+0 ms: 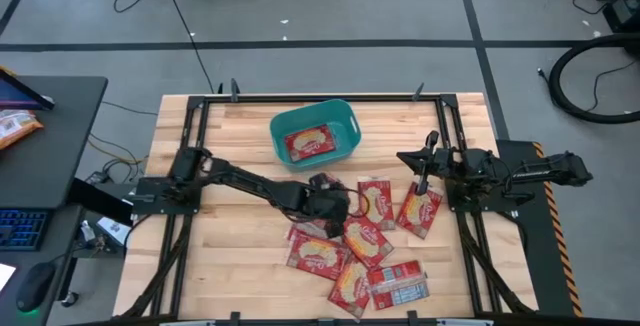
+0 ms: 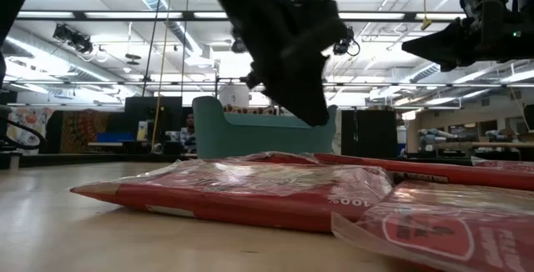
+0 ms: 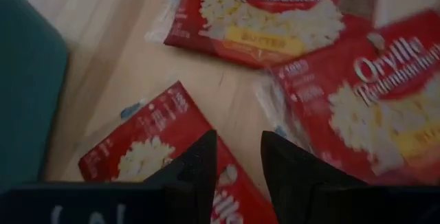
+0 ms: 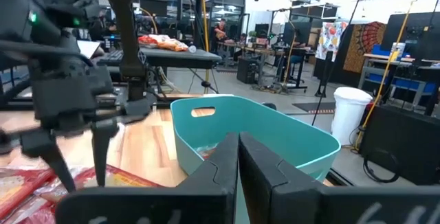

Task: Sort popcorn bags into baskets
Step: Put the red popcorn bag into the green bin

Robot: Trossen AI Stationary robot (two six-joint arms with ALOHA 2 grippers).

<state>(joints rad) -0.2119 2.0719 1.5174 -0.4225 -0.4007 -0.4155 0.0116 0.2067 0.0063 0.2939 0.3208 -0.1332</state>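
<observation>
Popcorn bags (image 2: 250,193) lie beneath the left gripper (image 1: 338,209), hovering part-open, gripping nothing.

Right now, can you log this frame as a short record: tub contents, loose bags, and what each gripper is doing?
tub: teal tub at the table's far middle, one popcorn bag inside
loose bags: pile of popcorn bags on the table, nearer than the tub
left gripper: open, above the pile's edge, holding nothing
right gripper: shut, empty, parked at the right side
</observation>
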